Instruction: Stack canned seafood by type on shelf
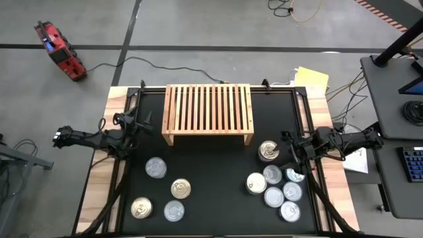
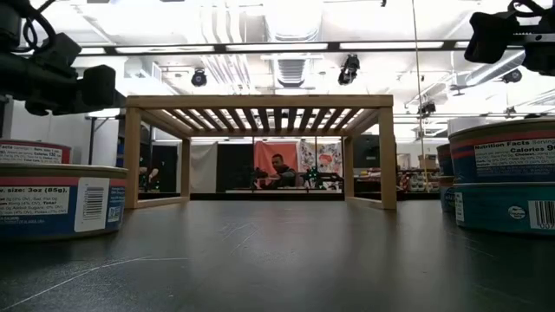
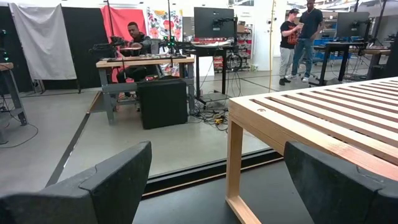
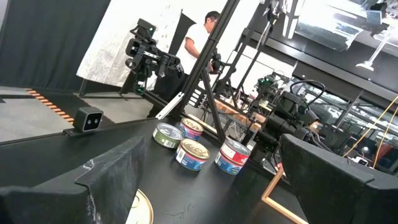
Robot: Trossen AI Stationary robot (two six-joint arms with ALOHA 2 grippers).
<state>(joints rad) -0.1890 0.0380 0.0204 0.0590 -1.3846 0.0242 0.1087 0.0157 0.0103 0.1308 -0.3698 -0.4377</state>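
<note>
From above, the shelf (image 1: 208, 112) stands at the far middle of the black desk (image 1: 211, 192), its slatted top bare. Four cans (image 1: 163, 188) lie scattered in front of the shelf toward the left; seven more cans (image 1: 276, 182) cluster in front of its right end. The left tool (image 1: 140, 123) hangs just beside the shelf's left end, and the right tool (image 1: 295, 151) sits just off the shelf's right front corner, next to the taller gold can (image 1: 268, 151).

At desk height, the shelf (image 2: 260, 147) stands empty between blue-labelled cans (image 2: 61, 201) at either edge, a seated person visible beyond it.

The left wrist view shows the left tool's fingers (image 3: 106, 183) spread wide, holding nothing, with the shelf's corner (image 3: 311, 118) ahead.

The right wrist view shows the right tool's fingers (image 4: 102, 180) equally wide and empty, a gold lid (image 4: 142, 211) just below.

No stacking on the shelf has begun, I judge. The right cluster is tightly packed, so a descending finger could knock neighbours; mixing similar lids could mis-sort types.
</note>
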